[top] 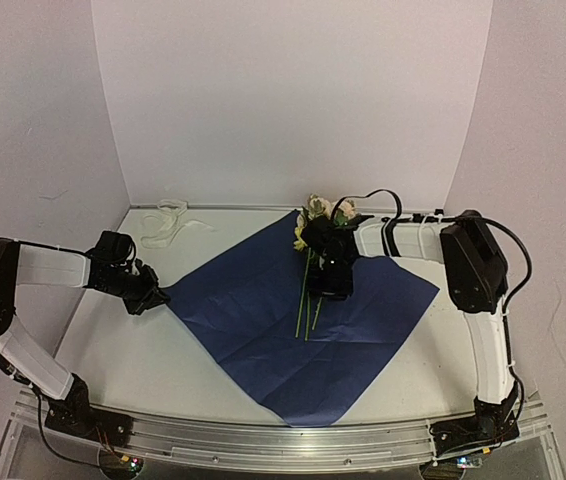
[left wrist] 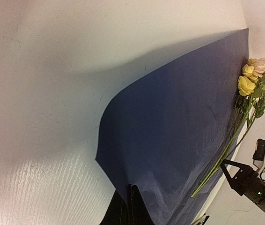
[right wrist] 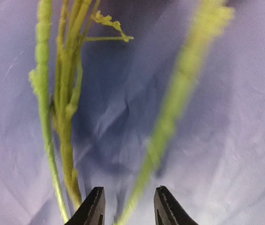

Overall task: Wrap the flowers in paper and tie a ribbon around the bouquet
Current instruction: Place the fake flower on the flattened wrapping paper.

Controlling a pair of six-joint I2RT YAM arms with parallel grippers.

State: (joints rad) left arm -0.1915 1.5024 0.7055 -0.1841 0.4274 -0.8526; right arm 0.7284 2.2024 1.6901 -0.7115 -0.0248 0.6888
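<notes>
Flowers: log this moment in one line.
left hand: shut on paper | right hand: open over flowers | flowers: on paper | ribbon: far-left

We are looking at a large, creased, dark blue sheet of thin paper (top: 293, 345) lying spread as a diamond, its left corner curling upward. A small bunch of artificial flowers (left wrist: 246, 85) with cream, pale pink and yellow blooms is lying across its far half, blooms at the far corner and thin green stems pointing toward the near side. A narrow off-white ribbon (top: 168, 222) is lying crumpled at the far left, well apart from the sheet.
</notes>
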